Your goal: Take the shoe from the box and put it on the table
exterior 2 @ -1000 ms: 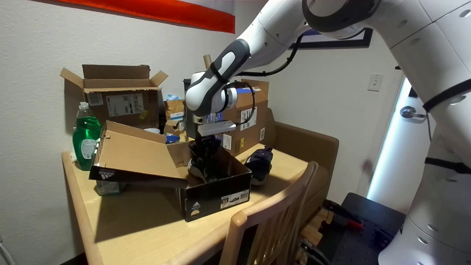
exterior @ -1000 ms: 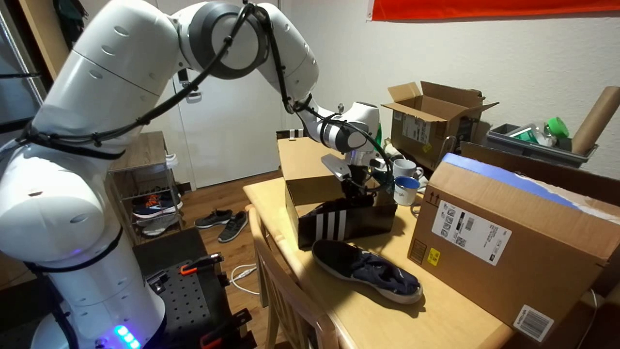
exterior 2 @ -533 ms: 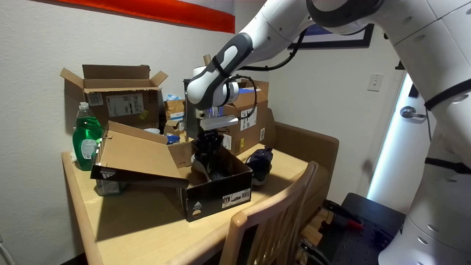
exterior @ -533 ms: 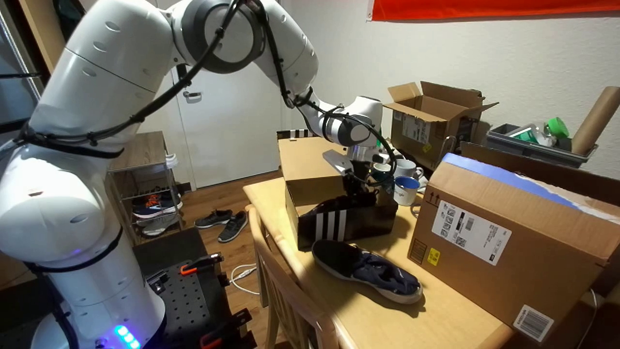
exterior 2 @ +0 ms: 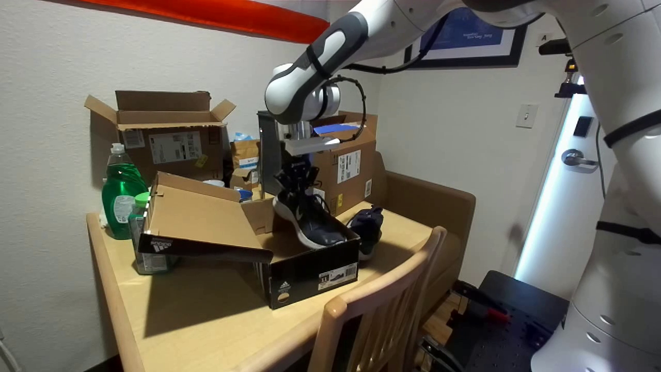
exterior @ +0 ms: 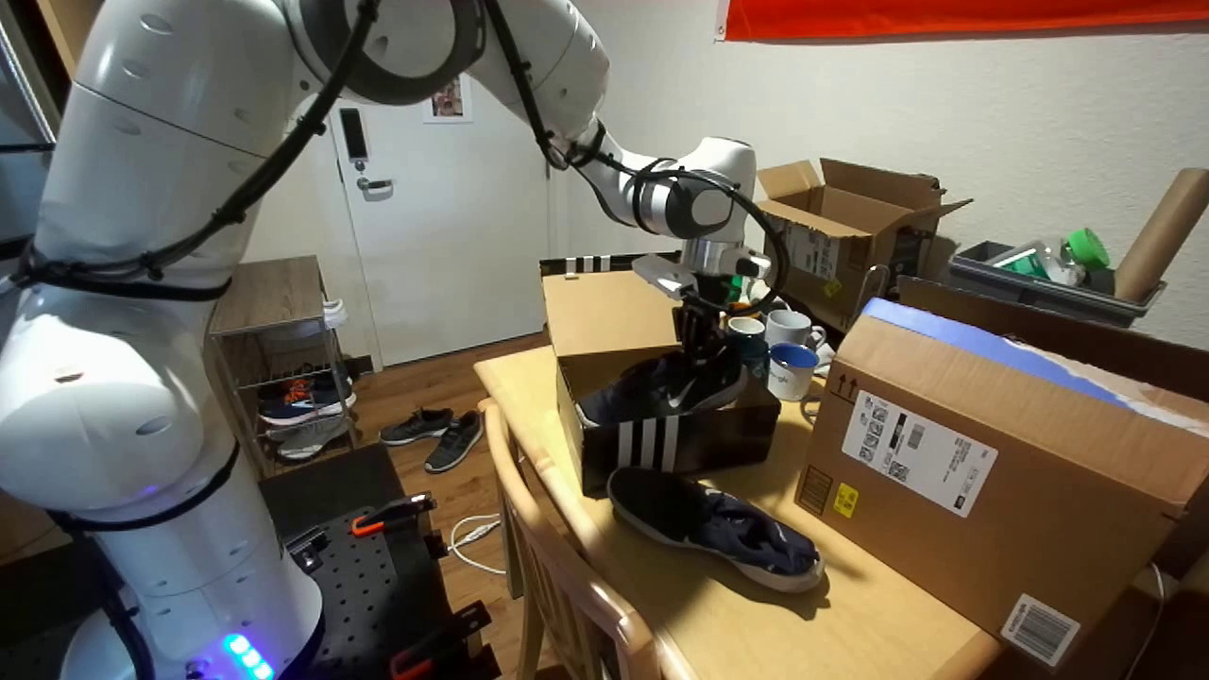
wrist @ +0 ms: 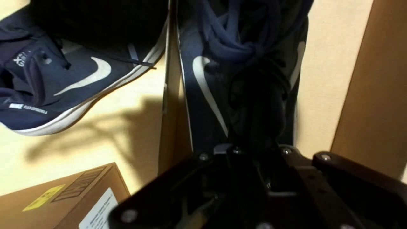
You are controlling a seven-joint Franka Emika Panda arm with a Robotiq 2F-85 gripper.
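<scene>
The navy-black shoe (exterior: 638, 389) with a white sole edge is held by my gripper (exterior: 701, 345), whose fingers are shut on its upper near the heel opening. In an exterior view the shoe (exterior 2: 315, 227) tilts, heel raised, toe low near the box rim. In the wrist view the shoe (wrist: 203, 86) lies under the dark fingers (wrist: 260, 152); the fingertips are hard to see. The black striped box (exterior: 704, 442) stands open beneath it, also in an exterior view (exterior 2: 310, 279). The table (exterior: 878, 604) bears the matching shoe (exterior: 727, 534) beside the box.
The box's open lid (exterior 2: 201, 217) leans to one side. Mugs (exterior: 791, 368), a green soap bottle (exterior 2: 123, 194) and a large brown cardboard box (exterior: 992, 472) stand on the table. A wooden chair (exterior 2: 382, 294) is at the table's edge.
My gripper has moved up with the shoe, which now shows above the box's rim with its heel raised. The box has shifted slightly. The other shoe is about where it was.
</scene>
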